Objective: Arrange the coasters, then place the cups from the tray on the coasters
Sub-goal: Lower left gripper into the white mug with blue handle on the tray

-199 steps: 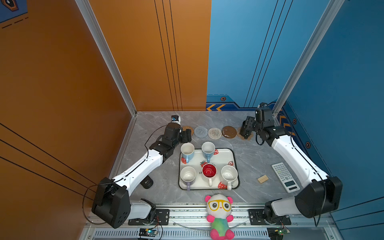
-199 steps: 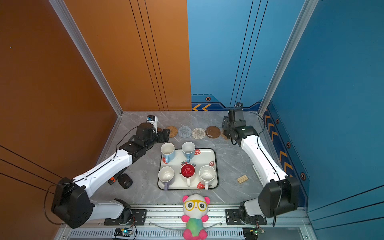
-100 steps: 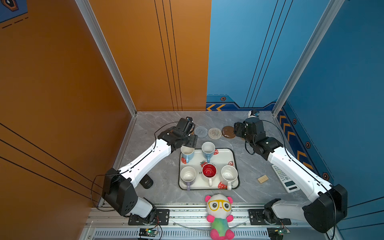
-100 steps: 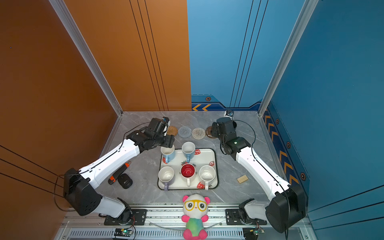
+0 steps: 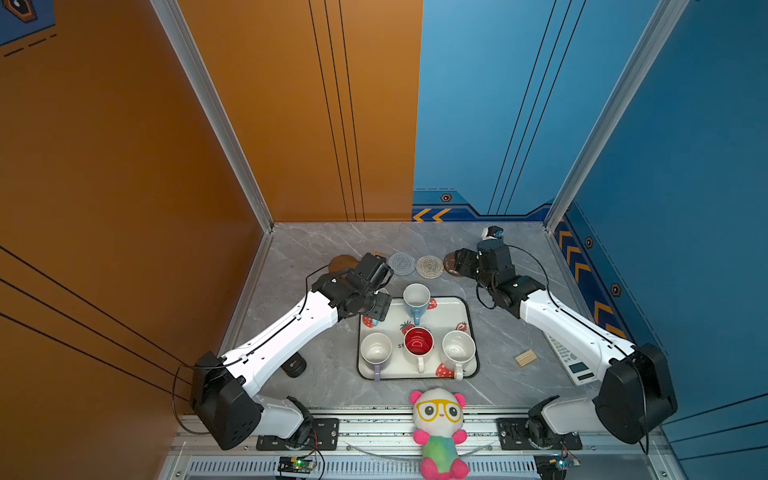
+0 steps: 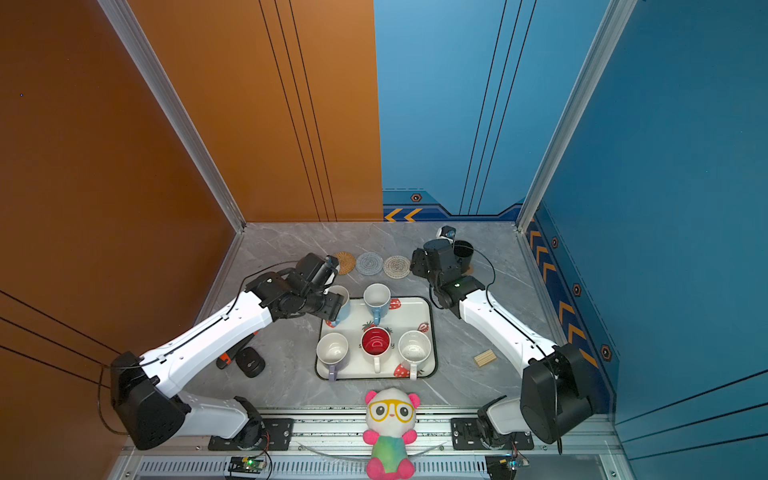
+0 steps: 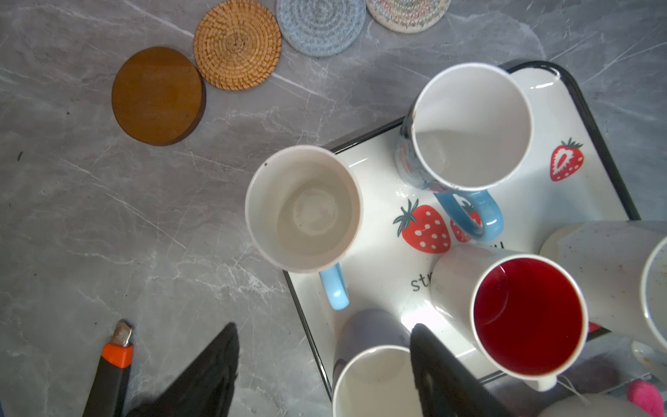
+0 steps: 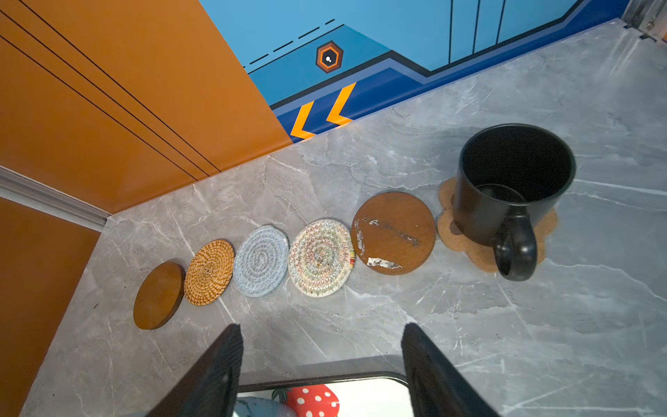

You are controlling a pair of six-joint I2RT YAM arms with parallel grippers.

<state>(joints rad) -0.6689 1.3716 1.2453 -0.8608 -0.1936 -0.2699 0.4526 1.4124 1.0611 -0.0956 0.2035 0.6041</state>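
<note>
Six coasters line the back: brown disc (image 8: 158,294), rattan (image 8: 209,272), grey-blue (image 8: 260,260), beige (image 8: 320,258), scuffed brown disc (image 8: 393,233) and a paw-print (image 8: 454,231) with the black cup (image 8: 505,191) on it. The strawberry tray (image 5: 465,316) holds two light blue cups (image 7: 303,209) (image 7: 469,126), a lavender one (image 7: 371,332), a red-inside one (image 7: 527,317) and a speckled one (image 7: 613,260). My left gripper (image 7: 325,361) hangs open over the tray's left side, above the back-left light blue cup. My right gripper (image 8: 321,361) is open and empty, between the coaster row and the tray.
A plush panda (image 5: 438,428) sits at the front edge. A calculator (image 5: 569,361) and a small wooden block (image 5: 525,358) lie right of the tray. A black round object (image 5: 294,365) and an orange-tipped tool (image 7: 112,368) lie left of it. Walls close the back and sides.
My left gripper came forward from the back-left coasters to over the tray. My right gripper drew left, away from the black cup, toward the scuffed brown disc.
</note>
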